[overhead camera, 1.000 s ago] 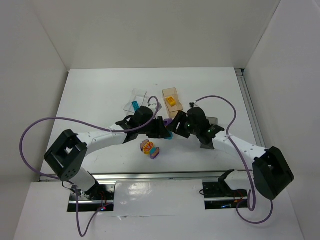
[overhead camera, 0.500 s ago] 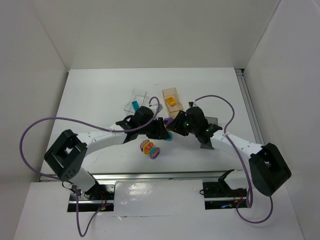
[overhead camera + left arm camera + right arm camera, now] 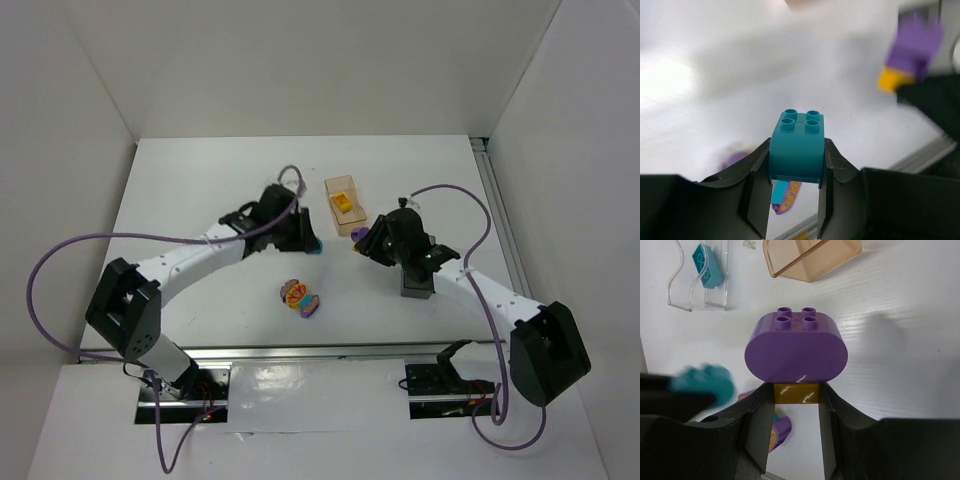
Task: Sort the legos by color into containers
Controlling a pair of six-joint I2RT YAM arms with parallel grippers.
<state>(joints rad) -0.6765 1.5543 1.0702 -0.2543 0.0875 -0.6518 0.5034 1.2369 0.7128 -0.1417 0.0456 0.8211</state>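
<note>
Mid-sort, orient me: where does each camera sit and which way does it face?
Top external: above and behind the arms, looking down at the table; left arm and right arm show whole.
Left wrist: on the left arm, looking past the left gripper, shut on a teal brick, across the table; its fingers show.
Right wrist: on the right arm, looking down past the right gripper, shut on a purple-and-orange piece, at the tan box and clear tray; its fingers show.
Shared: each wrist view catches the other's brick, blurred.
</note>
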